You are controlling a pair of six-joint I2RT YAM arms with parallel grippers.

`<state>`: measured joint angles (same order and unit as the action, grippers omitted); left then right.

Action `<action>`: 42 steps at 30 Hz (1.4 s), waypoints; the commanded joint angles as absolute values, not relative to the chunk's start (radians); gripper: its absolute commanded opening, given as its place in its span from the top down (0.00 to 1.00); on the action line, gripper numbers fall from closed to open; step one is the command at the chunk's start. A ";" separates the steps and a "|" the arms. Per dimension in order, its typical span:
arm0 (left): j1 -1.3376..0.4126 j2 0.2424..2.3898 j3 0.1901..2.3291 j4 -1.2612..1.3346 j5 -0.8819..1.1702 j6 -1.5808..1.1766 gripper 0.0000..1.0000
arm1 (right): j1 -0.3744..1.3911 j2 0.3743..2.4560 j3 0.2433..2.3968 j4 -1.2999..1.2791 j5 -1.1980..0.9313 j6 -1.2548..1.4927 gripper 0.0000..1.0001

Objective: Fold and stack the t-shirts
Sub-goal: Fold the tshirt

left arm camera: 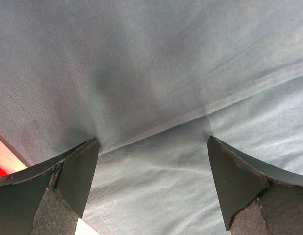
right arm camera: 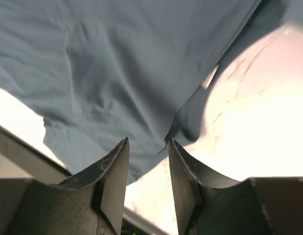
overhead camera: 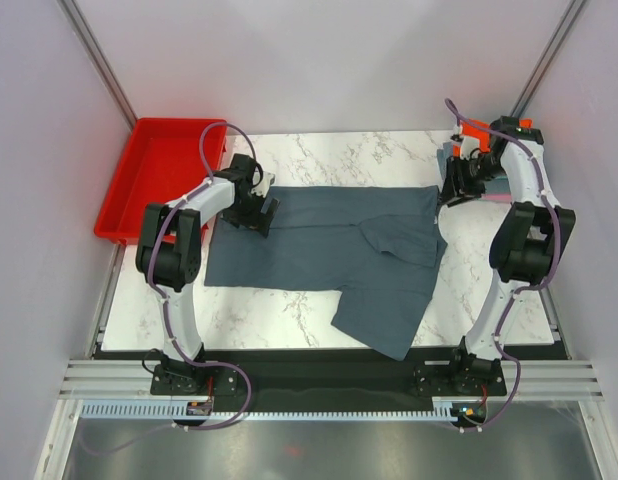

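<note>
The large slate blue-grey t-shirt (overhead camera: 329, 250) lies spread across the marble table, with one part folded over at the right and a flap hanging toward the front edge. My left gripper (overhead camera: 257, 212) is at the shirt's far left corner. In the left wrist view it (left arm camera: 151, 142) is wide open, fingertips (left arm camera: 78, 171) resting on the cloth (left arm camera: 156, 73). My right gripper (overhead camera: 454, 190) is at the shirt's far right corner. In the right wrist view it (right arm camera: 147, 142) is narrowly open and empty, just short of the shirt's edge (right arm camera: 117, 73), near a small white tag (right arm camera: 210, 77).
A red plastic tray (overhead camera: 159, 175) stands at the table's far left, beside the left arm. Bits of grey-blue and pink cloth (overhead camera: 501, 196) show behind the right arm at the far right. Grey walls close in both sides. Bare marble (overhead camera: 259, 315) lies in front of the shirt.
</note>
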<state>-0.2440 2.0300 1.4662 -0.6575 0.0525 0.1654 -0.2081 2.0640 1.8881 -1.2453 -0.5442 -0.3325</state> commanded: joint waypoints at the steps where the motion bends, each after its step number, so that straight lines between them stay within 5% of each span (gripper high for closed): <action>1: -0.242 1.964 1.499 -0.667 0.112 0.166 0.01 | -0.216 2.131 1.942 -1.183 -0.575 -0.290 0.55; 17: -0.155 2.043 1.604 -0.683 0.040 0.183 0.01 | -0.213 2.468 2.207 -1.065 -0.422 -0.247 0.57; 21: -0.137 2.127 1.637 -0.669 0.003 0.187 0.01 | -0.212 2.516 2.252 -1.040 -0.403 -0.233 0.70; 25: -0.132 2.215 1.716 -0.673 -0.023 0.192 0.01 | -0.198 2.566 2.276 -1.034 -0.347 -0.247 0.73; 29: -0.133 2.285 1.782 -0.680 -0.041 0.207 0.01 | -0.192 2.602 2.298 -1.013 -0.308 -0.249 0.93; 32: -0.135 2.328 1.821 -0.677 -0.058 0.213 0.01 | -0.192 2.623 2.321 -0.960 -0.278 -0.226 0.99; 42: -0.172 2.344 1.832 -0.676 -0.098 0.199 0.02 | -0.155 2.675 2.460 -0.862 -0.261 -0.181 1.00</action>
